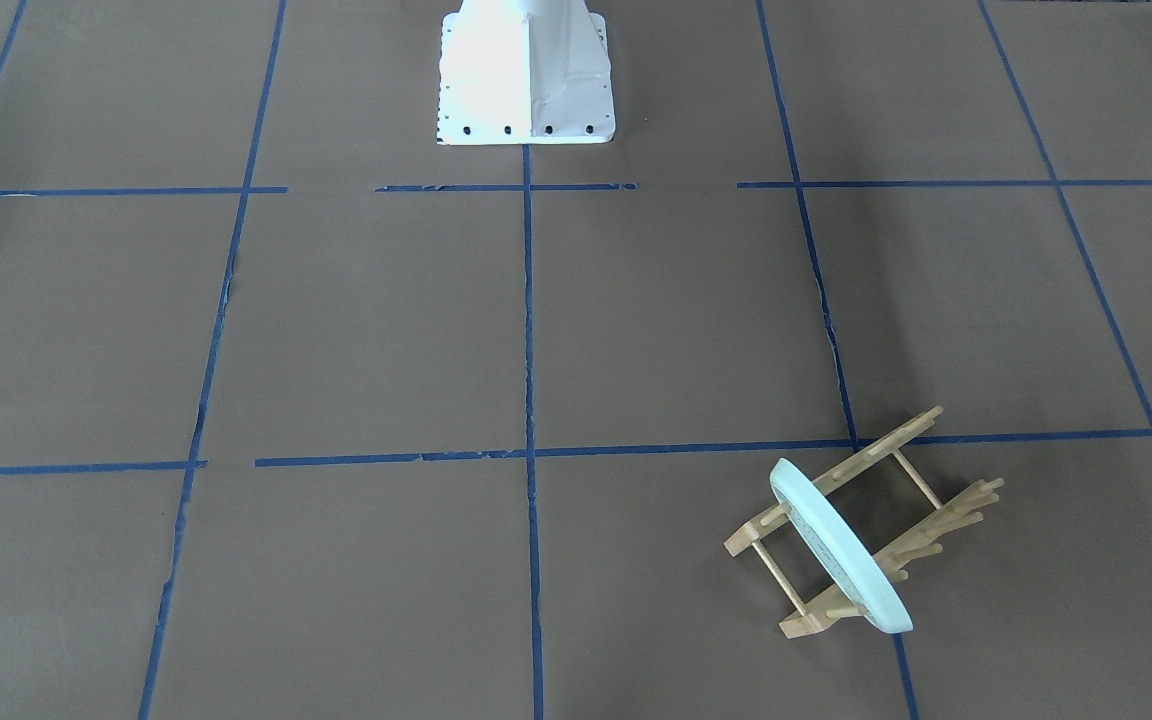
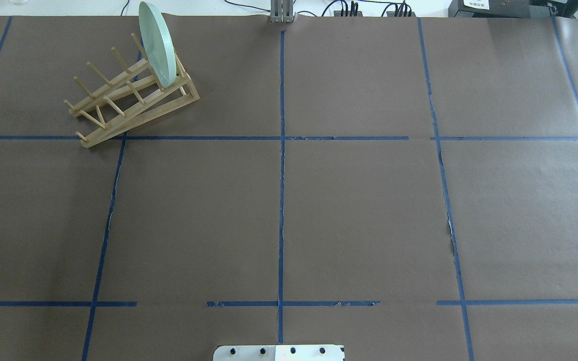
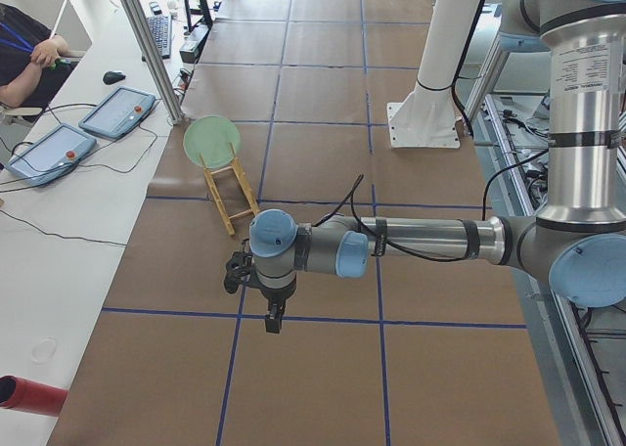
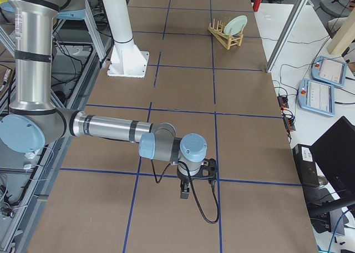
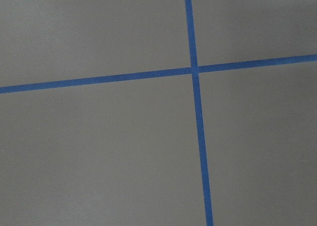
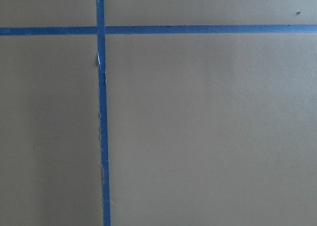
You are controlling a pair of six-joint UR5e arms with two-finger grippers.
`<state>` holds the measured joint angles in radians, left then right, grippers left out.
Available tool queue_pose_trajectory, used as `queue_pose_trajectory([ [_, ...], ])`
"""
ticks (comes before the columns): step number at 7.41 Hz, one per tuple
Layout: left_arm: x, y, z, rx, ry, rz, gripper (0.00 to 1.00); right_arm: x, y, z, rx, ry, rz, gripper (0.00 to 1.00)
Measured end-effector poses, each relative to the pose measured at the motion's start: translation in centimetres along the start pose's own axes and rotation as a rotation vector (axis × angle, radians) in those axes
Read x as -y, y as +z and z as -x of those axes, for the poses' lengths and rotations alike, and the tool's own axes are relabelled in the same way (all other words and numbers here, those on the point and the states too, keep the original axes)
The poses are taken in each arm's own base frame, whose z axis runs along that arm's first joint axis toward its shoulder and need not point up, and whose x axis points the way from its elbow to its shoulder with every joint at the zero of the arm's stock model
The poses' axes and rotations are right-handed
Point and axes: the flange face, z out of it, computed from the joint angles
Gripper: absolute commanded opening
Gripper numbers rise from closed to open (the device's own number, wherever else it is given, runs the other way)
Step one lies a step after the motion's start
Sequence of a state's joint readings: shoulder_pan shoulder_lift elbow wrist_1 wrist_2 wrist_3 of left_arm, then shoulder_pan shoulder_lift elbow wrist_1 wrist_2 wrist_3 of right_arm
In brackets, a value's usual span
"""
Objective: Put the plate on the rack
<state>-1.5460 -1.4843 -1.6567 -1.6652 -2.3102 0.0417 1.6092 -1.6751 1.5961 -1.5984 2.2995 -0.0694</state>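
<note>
**Plate racked, arms standing clear**

The round pale mint-green plate (image 2: 157, 44) stands on edge between the pegs of the small light wooden rack (image 2: 138, 116), upper left in the overhead view, on the brown worktop (image 2: 319, 200). The placing looks done, and I judge no further move is needed. The left fingers (image 3: 273, 319) and right fingers (image 4: 184, 192) hang well apart from the rack. I cannot tell whether they are apart or together.

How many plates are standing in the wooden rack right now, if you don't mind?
1. The plate stands on edge at one end of the rack; the rest of it holds nothing.
</note>
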Motion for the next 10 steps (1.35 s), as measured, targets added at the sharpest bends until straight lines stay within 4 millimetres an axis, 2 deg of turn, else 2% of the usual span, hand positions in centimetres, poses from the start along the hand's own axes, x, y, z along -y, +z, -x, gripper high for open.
queue_pose_trajectory([
  [3, 0.63, -0.78, -0.78, -0.004, 0.02, -0.015, 1.0, 0.0, 0.01, -0.01, 0.0, 0.0, 0.0, 1.0],
  [10, 0.6, -0.12, -0.72, -0.047, 0.014, -0.006, 1.0, -0.01, 0.01, -0.01, 0.0, 0.001, 0.001, 1.0],
])
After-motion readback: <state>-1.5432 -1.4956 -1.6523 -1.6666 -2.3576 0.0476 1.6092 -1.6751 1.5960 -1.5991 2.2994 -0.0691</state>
